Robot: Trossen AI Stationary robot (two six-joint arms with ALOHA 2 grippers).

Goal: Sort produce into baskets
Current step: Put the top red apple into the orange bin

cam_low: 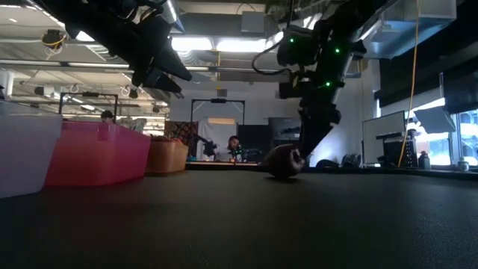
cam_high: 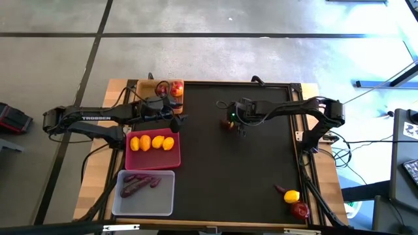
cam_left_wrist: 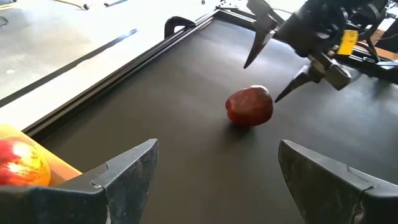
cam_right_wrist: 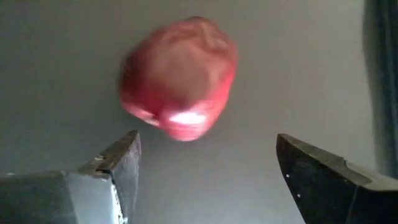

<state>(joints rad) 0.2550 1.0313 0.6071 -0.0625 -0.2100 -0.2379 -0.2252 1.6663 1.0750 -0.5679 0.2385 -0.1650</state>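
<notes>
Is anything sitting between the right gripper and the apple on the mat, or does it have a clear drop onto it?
Nothing visible is in the way. The right gripper is open just above the apple, which lies alone on the black mat. The left gripper, also open, is off to the side by the wooden tray.

Table, left edge: three trays in a row, far, middle, near. Loose apple mid-table; two, perhaps three, pieces at near-right corner.

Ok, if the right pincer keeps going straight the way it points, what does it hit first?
Probably the dark-red apple on the black mat: it lies just ahead of the open right pincer, though depth is unclear.
</notes>
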